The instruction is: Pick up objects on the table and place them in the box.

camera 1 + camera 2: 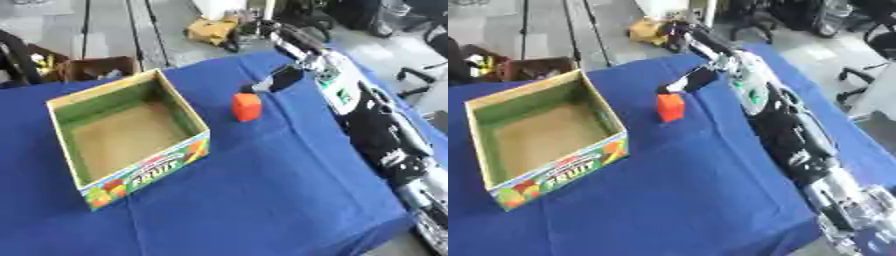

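Blue cloth, smooth and matte, covers our desk (262, 200), where the open cardboard box (66, 102) with printed fruit sides stands empty at our left. Our right hand (278, 80) hangs just behind the small orange block (247, 106), seemingly touching its top; its fingers are spread wide. We judge this the grasping step: next we must close on the block, lift and carry it left over the box wall.

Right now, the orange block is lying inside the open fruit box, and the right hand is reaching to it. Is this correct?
Not quite. The orange block stands on the blue tablecloth, to the right of the fruit box, not inside it. The left eye view shows this. The right hand does reach toward it.
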Motion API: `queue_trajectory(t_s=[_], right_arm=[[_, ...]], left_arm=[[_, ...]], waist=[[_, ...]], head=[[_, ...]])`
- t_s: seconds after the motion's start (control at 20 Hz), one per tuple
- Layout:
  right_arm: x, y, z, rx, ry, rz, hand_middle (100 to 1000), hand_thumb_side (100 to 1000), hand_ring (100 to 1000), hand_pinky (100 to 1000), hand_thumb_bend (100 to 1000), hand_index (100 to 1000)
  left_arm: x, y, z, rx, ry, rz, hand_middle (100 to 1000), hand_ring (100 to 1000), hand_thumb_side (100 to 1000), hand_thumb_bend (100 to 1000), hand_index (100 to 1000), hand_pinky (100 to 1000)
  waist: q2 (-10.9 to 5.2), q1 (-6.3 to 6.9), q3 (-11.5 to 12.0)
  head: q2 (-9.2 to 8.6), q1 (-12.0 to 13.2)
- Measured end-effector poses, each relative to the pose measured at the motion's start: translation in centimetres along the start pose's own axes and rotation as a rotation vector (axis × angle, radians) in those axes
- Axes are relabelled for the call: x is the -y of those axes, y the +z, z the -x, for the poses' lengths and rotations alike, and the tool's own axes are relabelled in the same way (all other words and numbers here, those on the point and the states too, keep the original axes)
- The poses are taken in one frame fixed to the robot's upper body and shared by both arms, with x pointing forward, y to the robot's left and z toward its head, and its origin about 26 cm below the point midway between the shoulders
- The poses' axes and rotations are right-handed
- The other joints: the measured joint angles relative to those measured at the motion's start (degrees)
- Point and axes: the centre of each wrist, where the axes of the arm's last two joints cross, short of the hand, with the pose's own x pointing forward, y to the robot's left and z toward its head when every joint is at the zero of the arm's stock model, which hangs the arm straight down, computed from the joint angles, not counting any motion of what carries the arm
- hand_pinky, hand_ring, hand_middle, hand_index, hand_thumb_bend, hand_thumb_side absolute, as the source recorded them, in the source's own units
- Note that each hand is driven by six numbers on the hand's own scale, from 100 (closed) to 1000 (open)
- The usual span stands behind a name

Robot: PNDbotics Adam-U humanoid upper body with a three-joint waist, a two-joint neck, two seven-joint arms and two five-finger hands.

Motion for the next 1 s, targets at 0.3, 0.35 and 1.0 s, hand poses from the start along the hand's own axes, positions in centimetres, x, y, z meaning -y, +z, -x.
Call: queue_trajectory(t_s=[0.3,0.35,1.0], right_arm=[[-0.2,0.3,0.5,0.001,-0.028,-0.065,881,452,944,961,668,924],[-0.3,0.4,0.8,-0.005,-0.032,-0.078,883,452,945,962,669,925],[-3.9,3.5,5.2,-0.164,-0.063,-0.261,868,436,945,983,664,933]], left_arm=[[0.0,0.0,0.0,0.0,0.0,0.0,487,727,837,406,621,551],[0.0,0.0,0.0,0.0,0.0,0.0,487,727,837,406,621,551],[0.0,0.0,0.0,-0.005,0.0,0.006,485,729,837,408,621,550]], waist=[[0.0,0.07,0.7],[0.0,0.19,0.7],[-0.37,1.43,2.4]], head=[[-0.26,-0.1],[-0.27,-0.2],[-0.8,-0.9]])
